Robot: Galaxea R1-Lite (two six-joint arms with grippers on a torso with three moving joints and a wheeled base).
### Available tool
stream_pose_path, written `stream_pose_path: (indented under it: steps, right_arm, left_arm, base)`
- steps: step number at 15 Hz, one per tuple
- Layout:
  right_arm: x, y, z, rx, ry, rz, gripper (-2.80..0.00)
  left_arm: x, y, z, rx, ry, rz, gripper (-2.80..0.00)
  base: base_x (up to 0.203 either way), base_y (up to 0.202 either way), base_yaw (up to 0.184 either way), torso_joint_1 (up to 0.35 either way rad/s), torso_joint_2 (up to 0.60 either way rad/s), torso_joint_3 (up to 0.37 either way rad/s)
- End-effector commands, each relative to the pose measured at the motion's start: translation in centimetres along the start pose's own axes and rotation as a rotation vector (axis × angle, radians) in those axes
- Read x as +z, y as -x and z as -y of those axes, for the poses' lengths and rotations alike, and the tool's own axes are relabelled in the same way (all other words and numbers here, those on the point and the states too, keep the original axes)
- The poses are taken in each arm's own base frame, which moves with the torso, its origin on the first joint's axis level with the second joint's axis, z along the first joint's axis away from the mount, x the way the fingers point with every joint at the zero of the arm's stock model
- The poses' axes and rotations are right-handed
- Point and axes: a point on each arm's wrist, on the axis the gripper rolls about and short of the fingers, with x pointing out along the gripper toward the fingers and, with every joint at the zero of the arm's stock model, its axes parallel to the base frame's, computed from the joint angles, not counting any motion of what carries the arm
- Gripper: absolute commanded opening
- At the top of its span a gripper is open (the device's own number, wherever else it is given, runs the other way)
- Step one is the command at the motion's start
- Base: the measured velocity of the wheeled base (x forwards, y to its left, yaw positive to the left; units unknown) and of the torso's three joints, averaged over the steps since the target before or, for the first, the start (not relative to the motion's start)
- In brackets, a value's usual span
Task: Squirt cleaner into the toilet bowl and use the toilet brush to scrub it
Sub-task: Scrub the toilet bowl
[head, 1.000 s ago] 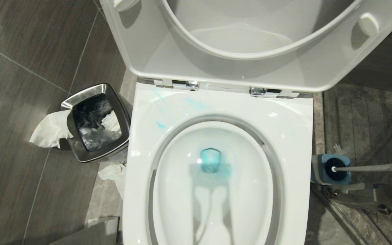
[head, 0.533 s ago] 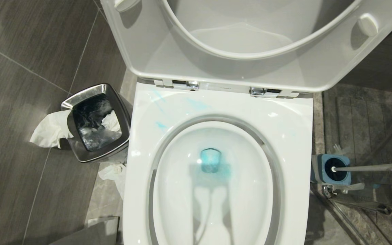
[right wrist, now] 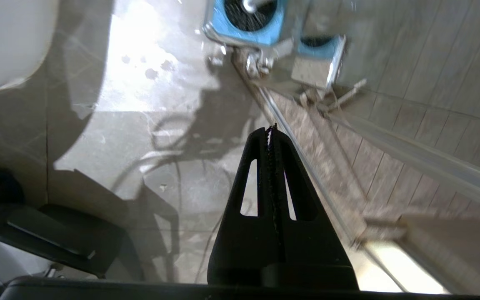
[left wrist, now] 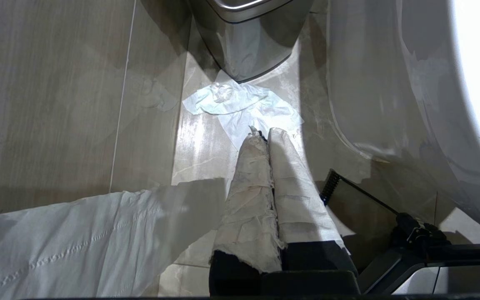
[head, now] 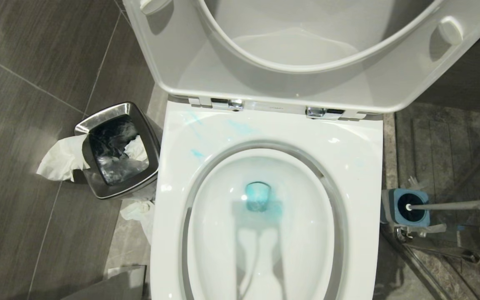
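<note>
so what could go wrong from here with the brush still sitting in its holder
The right gripper is shut above the floor, short of the toilet brush in its blue holder; reaching without opening could knock the holder over. The holder sits against a glass door rail, so the approach is tight. Blue cleaner smears on the rim of the toilet bowl may go unscrubbed.

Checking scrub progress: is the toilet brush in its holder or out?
In. The toilet brush handle sticks out of the blue holder beside the toilet bowl.
</note>
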Motion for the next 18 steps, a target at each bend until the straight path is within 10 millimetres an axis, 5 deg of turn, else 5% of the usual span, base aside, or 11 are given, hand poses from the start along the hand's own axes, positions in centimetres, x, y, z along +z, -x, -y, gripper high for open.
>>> stream_pose_path:
  steps: [1, 7, 16, 17, 18]
  right_arm:
    - [-0.3, -2.0, 0.7, 0.009, -0.032, -0.067, -2.8]
    - [-3.0, -5.3, 1.0, -0.038, 0.009, 0.022, -2.8]
    - [-2.1, -7.6, 1.7, -0.004, 0.016, 0.021, -2.8]
    - [-2.1, -7.7, 1.7, -0.007, 0.02, 0.025, 0.0]
    - [-2.1, -7.7, 1.7, -0.002, 0.017, 0.024, 0.0]
  left_arm:
    - [0.0, 0.0, 0.0, -0.001, 0.0, 0.0, -2.8]
    - [0.0, 0.0, 0.0, 0.001, 0.0, 0.0, -2.8]
    - [0.0, 0.0, 0.0, 0.001, 0.0, 0.0, -2.8]
    - [0.0, 0.0, 0.0, -0.001, 0.0, 0.0, -2.8]
    - [0.0, 0.0, 0.0, 0.001, 0.0, 0.0, -2.8]
  base:
    - [0.0, 0.0, 0.0, 0.0, 0.0, 0.0]
    - [0.0, 0.0, 0.0, 0.0, 0.0, 0.0]
    - [0.0, 0.0, 0.0, 0.0, 0.0, 0.0]
    - [0.0, 0.0, 0.0, 0.0, 0.0, 0.0]
    - [0.0, 0.0, 0.0, 0.0, 0.0, 0.0]
